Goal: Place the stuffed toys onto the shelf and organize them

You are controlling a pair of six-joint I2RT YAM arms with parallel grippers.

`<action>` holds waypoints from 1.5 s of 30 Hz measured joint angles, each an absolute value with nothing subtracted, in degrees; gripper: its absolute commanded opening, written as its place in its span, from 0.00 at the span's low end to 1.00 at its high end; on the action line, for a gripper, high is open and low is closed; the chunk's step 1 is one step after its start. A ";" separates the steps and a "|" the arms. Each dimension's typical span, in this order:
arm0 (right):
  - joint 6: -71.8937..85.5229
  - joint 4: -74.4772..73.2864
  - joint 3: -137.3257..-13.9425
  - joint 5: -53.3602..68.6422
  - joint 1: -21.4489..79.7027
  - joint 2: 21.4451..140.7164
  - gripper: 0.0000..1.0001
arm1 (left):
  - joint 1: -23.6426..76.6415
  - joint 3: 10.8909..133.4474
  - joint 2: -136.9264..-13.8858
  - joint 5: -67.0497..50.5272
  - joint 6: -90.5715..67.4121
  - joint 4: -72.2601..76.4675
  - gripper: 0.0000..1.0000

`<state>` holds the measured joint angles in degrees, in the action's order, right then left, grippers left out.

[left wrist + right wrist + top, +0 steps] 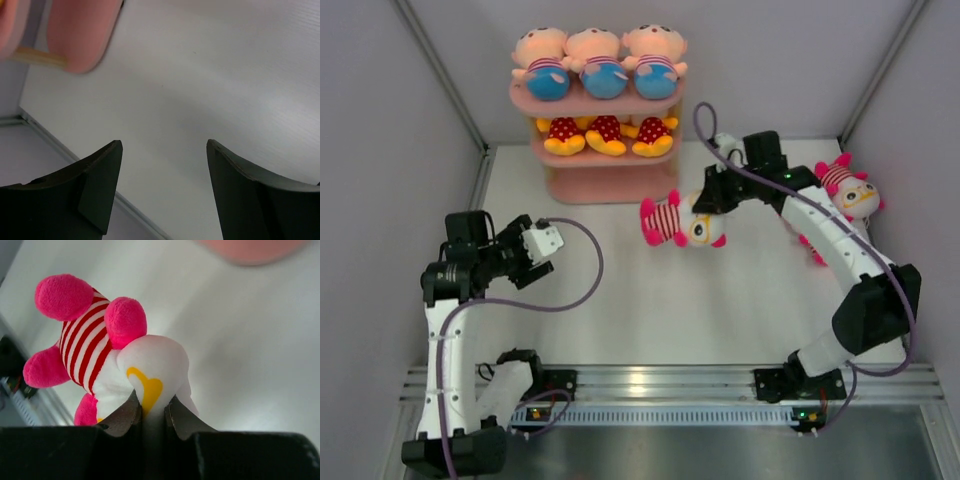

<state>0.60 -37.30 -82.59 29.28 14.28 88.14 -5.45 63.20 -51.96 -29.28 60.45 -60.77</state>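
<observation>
Inside grey-walled booth (380, 120): white tabletop (720, 310), pink shelf (600, 186); right gripper (151, 412) pinching striped toy (85, 347).

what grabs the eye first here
The pink shelf at the back, with three peach-headed dolls on its top tier and three red-dotted toys below. Next, the right claw pinching a pink-striped toy by its white head at mid-table, and a second striped toy at the right.

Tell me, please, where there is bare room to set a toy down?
The table is bare between the two arms, from the shelf down to the near rail. The shelf's bottom board looks free. Crowded: its upper two tiers, full of peach-headed dolls and yellow-orange toys, and the right edge, where a striped toy lies beside the right arm.
</observation>
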 measured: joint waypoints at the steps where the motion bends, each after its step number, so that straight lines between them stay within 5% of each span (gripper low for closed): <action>1: 0.40 -37.08 -82.08 31.20 17.80 87.83 0.05 | -5.43 63.20 -50.54 -30.92 63.16 -60.95 0.75; 11: -0.64 -36.49 -91.37 39.57 45.30 100.14 0.04 | -2.96 65.06 -46.85 -43.57 77.78 -65.98 0.77; 19: -6.76 -39.92 -103.39 39.07 47.40 106.04 0.04 | -0.54 61.93 -42.76 -43.64 94.56 -75.09 0.80; 29: -10.46 -42.57 -106.34 38.20 50.70 108.44 0.04 | 1.63 62.59 -44.77 -44.29 97.36 -75.92 0.79; 33: -10.98 -43.40 -107.77 37.69 50.85 108.47 0.03 | 2.09 62.59 -44.91 -44.23 97.36 -76.42 0.57; 35: -11.03 -43.31 -108.66 37.56 50.85 108.47 0.03 | 2.37 62.59 -44.91 -43.99 97.34 -76.75 0.28; 36: -11.00 -43.24 -109.01 37.56 50.85 108.47 0.03 | 2.48 62.59 -44.95 -43.86 97.41 -76.97 0.00; 39: -10.98 -43.07 -109.75 37.45 50.87 108.47 0.16 | 2.90 62.65 -45.58 -43.90 97.65 -76.99 0.00; 40: -10.94 -43.00 -109.78 37.15 50.87 108.47 0.37 | 2.98 62.89 -46.15 -43.90 97.19 -77.06 0.00; 43: -9.93 -41.89 -109.43 34.61 50.85 108.31 0.65 | 3.07 65.06 -49.25 -43.81 94.59 -77.52 0.00; 45: -8.73 -39.00 -106.96 32.14 50.76 107.09 0.69 | 3.07 66.54 -51.68 -43.40 92.68 -77.58 0.00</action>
